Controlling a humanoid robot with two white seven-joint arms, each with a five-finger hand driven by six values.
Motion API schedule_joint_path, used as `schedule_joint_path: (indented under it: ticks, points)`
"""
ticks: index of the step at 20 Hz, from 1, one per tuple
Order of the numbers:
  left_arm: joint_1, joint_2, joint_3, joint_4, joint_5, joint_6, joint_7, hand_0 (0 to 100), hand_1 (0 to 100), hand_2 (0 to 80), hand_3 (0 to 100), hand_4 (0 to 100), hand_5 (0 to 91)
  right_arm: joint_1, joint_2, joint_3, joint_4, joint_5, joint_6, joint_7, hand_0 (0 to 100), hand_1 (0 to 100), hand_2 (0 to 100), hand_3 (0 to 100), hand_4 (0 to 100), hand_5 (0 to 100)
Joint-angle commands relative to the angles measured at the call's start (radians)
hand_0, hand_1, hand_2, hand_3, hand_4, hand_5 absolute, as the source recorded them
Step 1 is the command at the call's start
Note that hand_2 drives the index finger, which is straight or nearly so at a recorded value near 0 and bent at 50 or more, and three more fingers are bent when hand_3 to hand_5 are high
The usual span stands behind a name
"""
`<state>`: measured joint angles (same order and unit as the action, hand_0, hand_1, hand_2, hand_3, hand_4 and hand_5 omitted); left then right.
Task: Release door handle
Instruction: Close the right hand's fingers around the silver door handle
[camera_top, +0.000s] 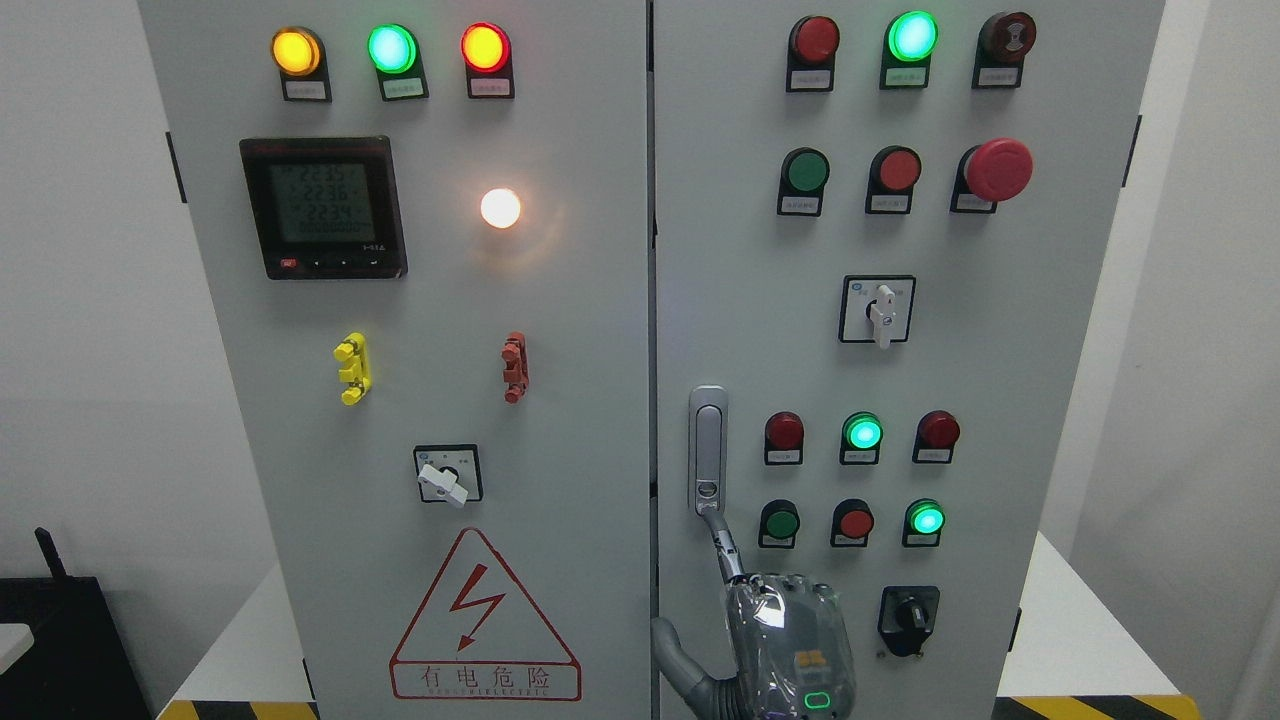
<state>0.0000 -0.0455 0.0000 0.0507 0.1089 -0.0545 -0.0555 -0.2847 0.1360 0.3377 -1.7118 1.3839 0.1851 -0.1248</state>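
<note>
Two grey cabinet doors fill the view, the left door (560, 420) and the right door (1030, 420), meeting at a dark seam just left of one door handle (708, 450). One robot hand shows, the right hand (790, 640), coming up from the bottom edge just right of the middle, its back wrapped in clear plastic with a small green light. One finger (725, 550) is stretched straight up and to the left, its tip touching the handle's lower end; it wraps around nothing, and the other fingers are hidden behind the back of the hand. The handle is a slim, upright, silver lever in a rounded plate, lying flush on the right door's left edge at about mid-height. Around it the right door carries twelve round buttons and lamps in four rows of three, three of them glowing green, with one red mushroom button (998, 168), one white rotary switch (880, 310) and one black knob (908, 620). On the left door sit three lit lamps in a row, one white lamp (500, 208), one meter (323, 207), a yellow clip (352, 368), a red clip (515, 367), one selector switch (445, 478) and one warning triangle (484, 620).
</note>
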Motion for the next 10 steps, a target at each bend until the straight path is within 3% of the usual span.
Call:
schedule_joint_path:
  ticks: [1, 10]
  points:
    - [-0.025, 0.0, 0.017, 0.0, 0.0, 0.001, 0.0, 12, 39, 0.0, 0, 0, 0.0, -0.001, 0.001, -0.002, 0.003, 0.0, -0.001, 0.004, 31, 28, 0, 100, 100, 100]
    - [-0.026, 0.0, 0.017, 0.0, 0.0, 0.001, 0.0, 12, 39, 0.0, 0, 0, 0.0, -0.007, -0.001, 0.0, 0.006, 0.0, -0.001, 0.007, 31, 28, 0, 100, 100, 100]
